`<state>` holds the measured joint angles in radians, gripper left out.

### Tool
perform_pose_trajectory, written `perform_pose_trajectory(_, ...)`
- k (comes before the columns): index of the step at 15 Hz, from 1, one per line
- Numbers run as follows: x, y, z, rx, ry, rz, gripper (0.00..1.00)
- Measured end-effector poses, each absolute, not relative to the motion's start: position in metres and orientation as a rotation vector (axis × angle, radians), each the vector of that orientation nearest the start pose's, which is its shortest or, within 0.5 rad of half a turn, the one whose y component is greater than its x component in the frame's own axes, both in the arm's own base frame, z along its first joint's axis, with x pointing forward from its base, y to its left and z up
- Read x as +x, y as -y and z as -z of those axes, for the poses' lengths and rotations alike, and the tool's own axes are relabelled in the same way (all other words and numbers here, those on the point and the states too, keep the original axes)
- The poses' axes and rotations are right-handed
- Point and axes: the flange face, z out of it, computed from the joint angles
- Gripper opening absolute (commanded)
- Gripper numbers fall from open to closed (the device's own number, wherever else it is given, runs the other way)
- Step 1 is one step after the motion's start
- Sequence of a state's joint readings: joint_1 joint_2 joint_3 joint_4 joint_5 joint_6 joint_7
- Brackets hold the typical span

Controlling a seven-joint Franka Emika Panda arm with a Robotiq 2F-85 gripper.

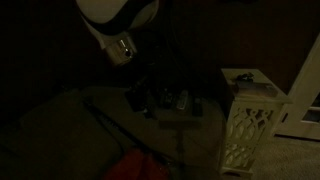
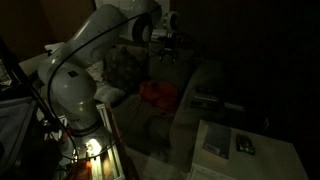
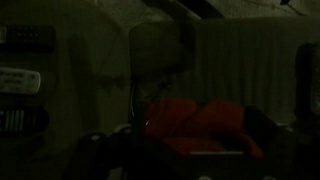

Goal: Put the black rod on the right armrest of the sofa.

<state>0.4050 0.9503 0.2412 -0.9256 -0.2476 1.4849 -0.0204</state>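
Observation:
The scene is very dark. The olive-grey sofa (image 1: 55, 125) fills the lower left of an exterior view and the middle of the other one (image 2: 195, 110). A thin dark line that looks like the black rod (image 1: 112, 128) slants across the sofa seat. My gripper (image 1: 158, 98) hangs below the white arm, above the sofa's far end, and also shows in an exterior view (image 2: 170, 48). Its fingers show faintly, spread open. In the wrist view a thin dark line (image 3: 133, 92) runs upright; I cannot tell whether it is the rod.
A red cloth (image 2: 158, 95) lies on the sofa, also seen in the wrist view (image 3: 200, 120). A white lattice-sided box table (image 1: 250, 125) stands beside the sofa. A thin T-shaped shadow lies near it. Remotes (image 3: 20, 80) lie on the sofa.

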Motion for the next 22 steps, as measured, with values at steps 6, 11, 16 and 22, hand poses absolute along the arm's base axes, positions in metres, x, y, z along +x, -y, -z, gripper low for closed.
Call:
perform_pose_trajectory(6, 0.713, -0.322, -0.252, -3.080, 0.914, 0.051, 1.00)
perform_pose_trajectory(11, 0.741, -0.288, -0.185, -2.998, 0.805, 0.351, 1.00)
perform_pose_trajectory(16, 0.739, -0.295, -0.184, -2.981, 0.809, 0.363, 1.00)
perform_pose_trajectory(22, 0.735, -0.303, -0.175, -2.966, 0.780, 0.344, 1.00)
